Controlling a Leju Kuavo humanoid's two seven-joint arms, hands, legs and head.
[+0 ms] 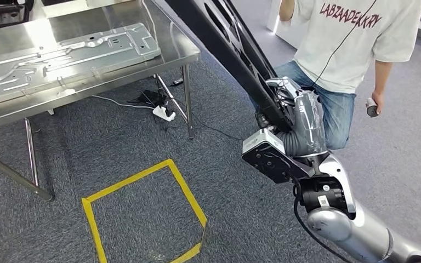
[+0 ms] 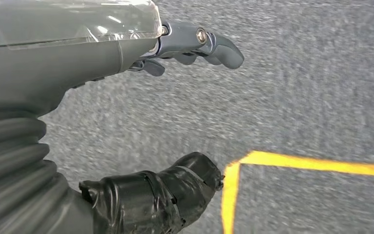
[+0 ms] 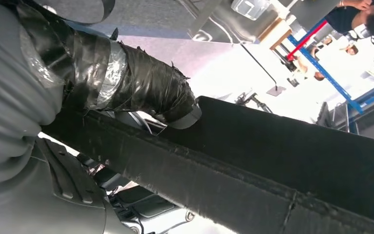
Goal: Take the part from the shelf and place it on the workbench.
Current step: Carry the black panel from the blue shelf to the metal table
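The right hand (image 1: 290, 118) clamped one end of the long black part (image 1: 235, 49); it looked stiff and unwieldy, wanting support mid-length. The left hand (image 2: 126, 122) hung apart, holding nothing.

I see grey carpet (image 1: 142, 137) with a yellow tape square (image 1: 142, 213) at six o'clock, a steel worktop (image 1: 186, 52) at ten, bright light beyond.
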